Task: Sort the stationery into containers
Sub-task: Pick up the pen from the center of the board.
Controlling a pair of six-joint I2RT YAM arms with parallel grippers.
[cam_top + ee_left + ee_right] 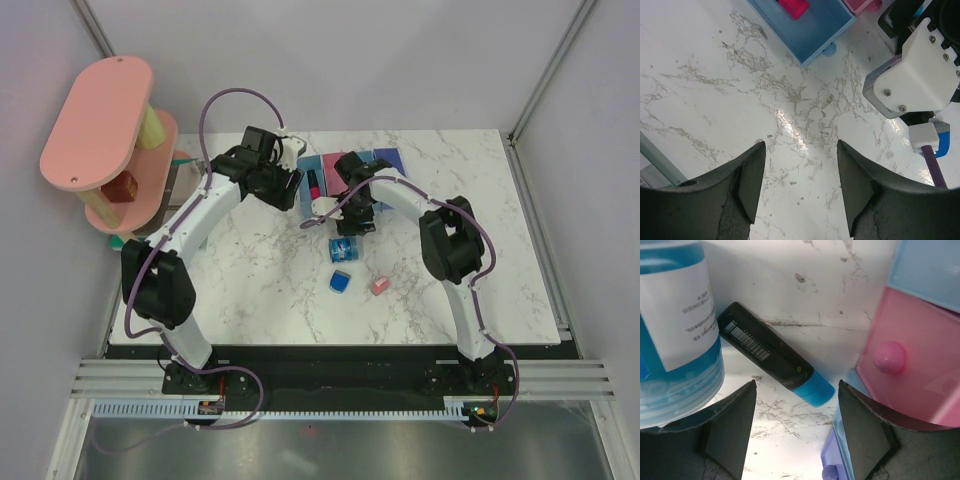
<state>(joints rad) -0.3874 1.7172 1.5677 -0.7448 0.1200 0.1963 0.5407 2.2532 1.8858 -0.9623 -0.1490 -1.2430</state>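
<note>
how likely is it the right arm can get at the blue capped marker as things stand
Probably yes: the right gripper hangs right over the blue-capped marker, jaws open, nothing in between. The blue roll and the pink bin sit close on either side, so room looks tight.

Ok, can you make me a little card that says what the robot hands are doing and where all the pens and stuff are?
left gripper: open, over bare table near the light blue bin
right gripper: open, right above the marker
marker: black with a blue cap, lying flat between the blue roll and the pink bin
still out on the table: blue roll, blue block, pink eraser
already in a bin: a pink thing in the light blue bin
</note>
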